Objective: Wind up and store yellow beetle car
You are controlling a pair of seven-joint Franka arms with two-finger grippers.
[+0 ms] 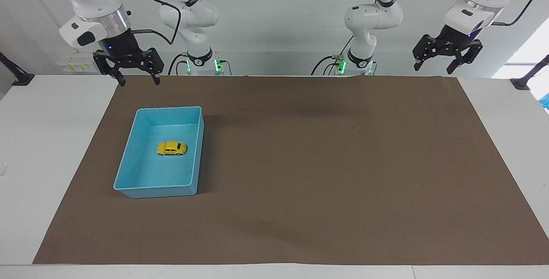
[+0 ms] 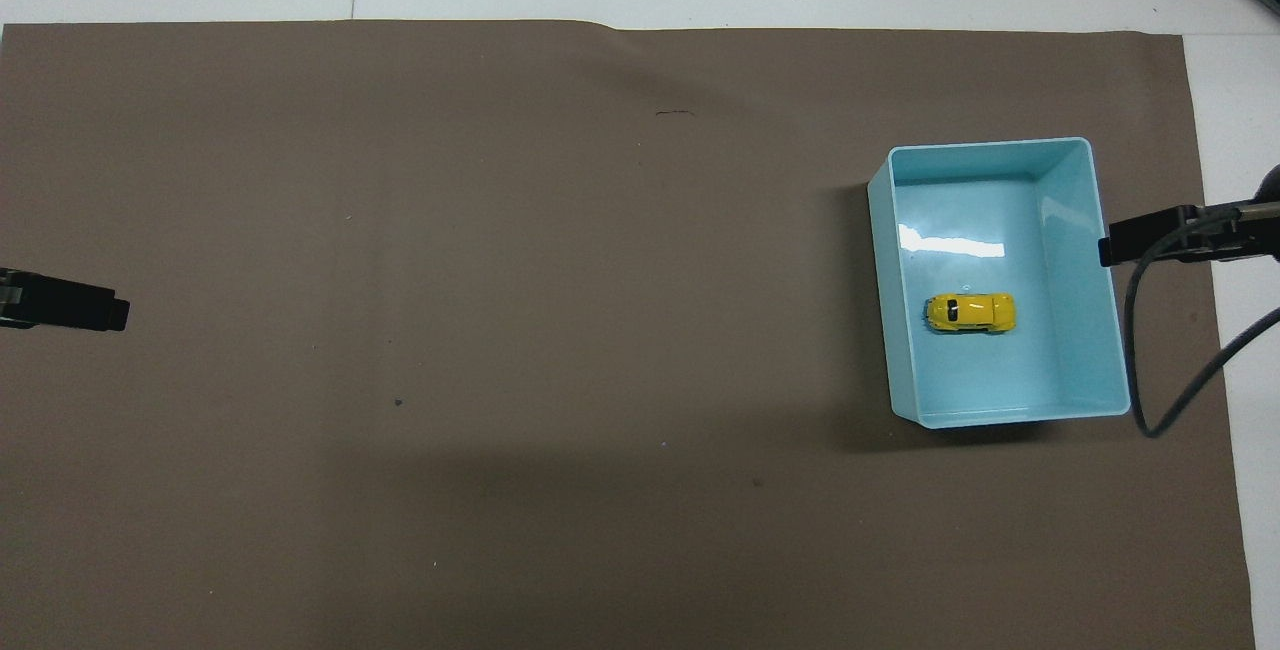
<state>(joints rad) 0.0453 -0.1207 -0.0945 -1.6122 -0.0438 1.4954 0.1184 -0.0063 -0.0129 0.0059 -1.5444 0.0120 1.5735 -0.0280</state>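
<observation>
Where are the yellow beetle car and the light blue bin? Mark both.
yellow beetle car (image 1: 171,148), facing view, on its roof.
light blue bin (image 1: 155,191), facing view, on the outer wall farthest from the robots.

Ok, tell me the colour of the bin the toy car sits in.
Light blue. The bin holding the yellow beetle car shows best in the overhead view.

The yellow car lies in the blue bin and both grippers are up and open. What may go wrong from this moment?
1. The yellow beetle car rests on its wheels in the light blue bin, so a bump to the bin might set it rolling.
2. The right gripper, open, hangs above the table edge close to the bin; a careless descent might strike the rim.
3. The left gripper waits open over the other end of the mat, which seems harmless.
</observation>
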